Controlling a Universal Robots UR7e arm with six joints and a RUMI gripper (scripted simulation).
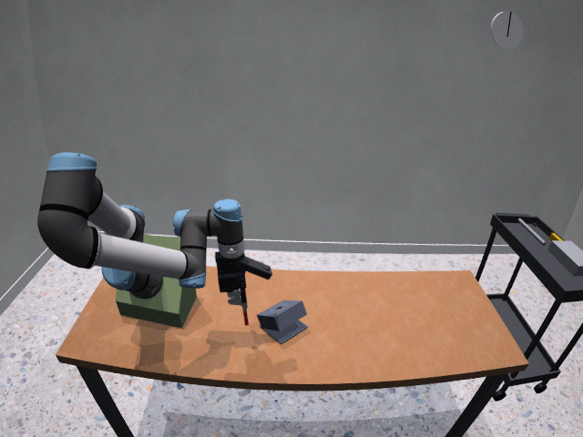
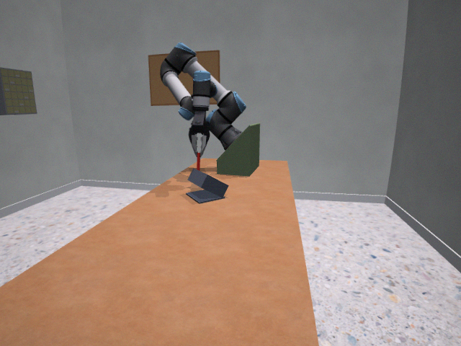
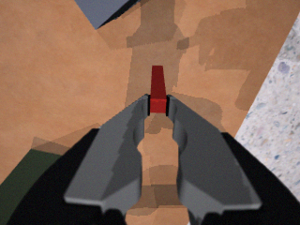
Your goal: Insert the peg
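My gripper (image 1: 241,303) (image 2: 199,151) (image 3: 157,96) is shut on the top end of a thin red peg (image 1: 245,315) (image 2: 199,161) (image 3: 157,84). The peg hangs straight down, clear of the table. The dark grey sloped panel (image 1: 282,315) (image 2: 207,182) sits on the table just right of the peg in the top view, with a small hole (image 1: 281,308) in its sloped top face. In the wrist view only a corner of the panel (image 3: 102,10) shows at the top left. The peg is beside the panel, not over the hole.
The arm stands on a green block (image 1: 164,300) (image 2: 240,153) at the table's left end. The brown table (image 1: 376,320) (image 2: 186,268) stretches wide to the right. A dark cart (image 1: 541,263) with tools stands beyond the right end.
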